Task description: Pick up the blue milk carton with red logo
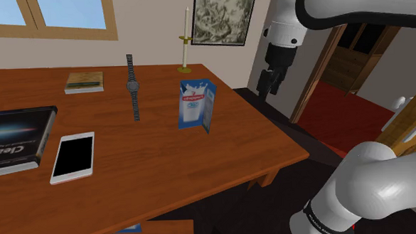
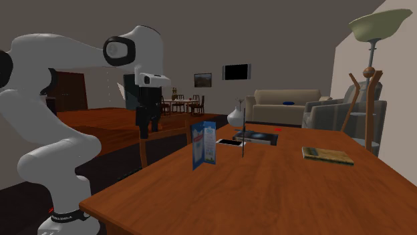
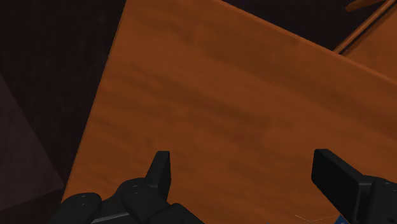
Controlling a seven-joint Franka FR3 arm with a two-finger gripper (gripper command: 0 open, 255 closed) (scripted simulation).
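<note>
The blue milk carton with a small red logo and white panel stands upright near the wooden table's far right part in the shoulder view. My black gripper hangs beyond the table's right edge, higher than the carton and apart from it. The second exterior view has the carton on the table, with the gripper off to its left past the table edge. In the wrist view the gripper is open, its fingers wide apart over bare table wood, holding nothing.
On the table lie a wristwatch, a white phone, a small book, a large dark book and a tall candle in a holder. A chair back stands at the table's edge near the arm.
</note>
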